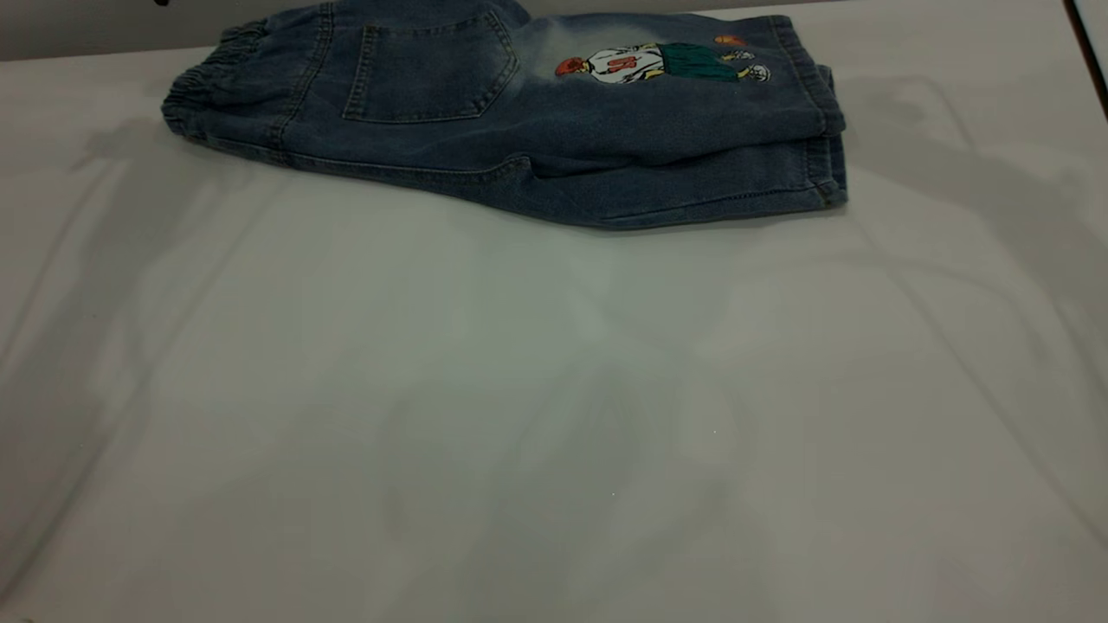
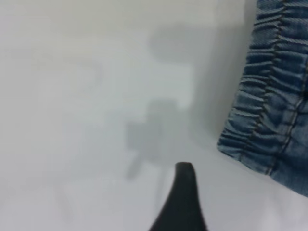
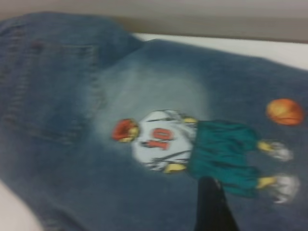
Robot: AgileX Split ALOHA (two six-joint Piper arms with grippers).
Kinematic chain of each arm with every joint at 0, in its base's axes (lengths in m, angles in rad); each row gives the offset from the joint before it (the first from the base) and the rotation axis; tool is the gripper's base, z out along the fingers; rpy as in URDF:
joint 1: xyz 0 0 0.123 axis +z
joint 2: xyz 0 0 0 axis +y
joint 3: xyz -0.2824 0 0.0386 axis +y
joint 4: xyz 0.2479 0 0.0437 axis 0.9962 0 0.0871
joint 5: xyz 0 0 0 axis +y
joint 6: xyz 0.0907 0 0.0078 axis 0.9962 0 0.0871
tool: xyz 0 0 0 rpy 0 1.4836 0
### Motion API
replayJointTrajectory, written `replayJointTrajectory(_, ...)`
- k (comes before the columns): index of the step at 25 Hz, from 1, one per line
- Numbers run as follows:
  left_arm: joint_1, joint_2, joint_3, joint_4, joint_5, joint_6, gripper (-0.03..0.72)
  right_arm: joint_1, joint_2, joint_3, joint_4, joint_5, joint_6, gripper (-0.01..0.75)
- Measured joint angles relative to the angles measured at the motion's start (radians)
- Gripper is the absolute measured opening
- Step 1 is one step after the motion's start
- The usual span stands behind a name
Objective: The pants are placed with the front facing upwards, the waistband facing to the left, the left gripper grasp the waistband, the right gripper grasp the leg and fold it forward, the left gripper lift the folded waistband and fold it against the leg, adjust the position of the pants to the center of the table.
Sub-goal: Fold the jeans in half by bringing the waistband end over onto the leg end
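The pants (image 1: 519, 112) are lying at the far edge of the table (image 1: 554, 415), already folded in half along their length, one leg stacked on the other. Their long axis is running left to right, with the waistband (image 1: 203, 82) bunched at the left end and the stitched hems piled at the right. The back side is facing up: a patch pocket (image 1: 428, 73) is showing near the waist, and further right a pale faded patch is carrying a printed cartoon basketball player (image 1: 658, 62) with an orange ball beside him.

Only a small dark tip of the left gripper is appearing in the outside view, at the top left edge. The left gripper (image 2: 180, 199) is showing only one dark fingertip in its wrist view, hovering over bare table just beside the puckered waistband and apart from it, so I cannot tell how its jaws are standing. The right gripper (image 3: 211, 204) is hanging above the printed thigh, again with one dark finger in sight and its spread unreadable.

By my reckoning the left arm is the nearer one for the waistband, and the lengthwise fold looks done, leaving the waist-to-leg fold.
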Motion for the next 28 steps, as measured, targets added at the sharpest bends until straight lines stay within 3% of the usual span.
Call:
replayJointTrajectory(9, 0.005, 0.000, 0.002, 0.101, -0.024, 0.007, 0.582, 0.088, 0.001, -0.234, -0.510, 0.216, 0.541, 0.352)
replayJointTrajectory(15, 0.007, 0.022, 0.002, 0.092, -0.059, 0.006, 0.582, 0.159, 0.003, -0.287, -0.799, 0.246, 0.808, 0.352)
replayJointTrajectory(22, 0.010, 0.110, 0.001, 0.078, -0.133, 0.004, 0.582, 0.157, 0.004, -0.287, -0.854, 0.267, 0.849, 0.352)
replayJointTrajectory(28, 0.015, 0.168, -0.001, -0.031, -0.224, 0.008, 0.582, 0.157, 0.004, -0.287, -0.856, 0.267, 0.849, 0.353)
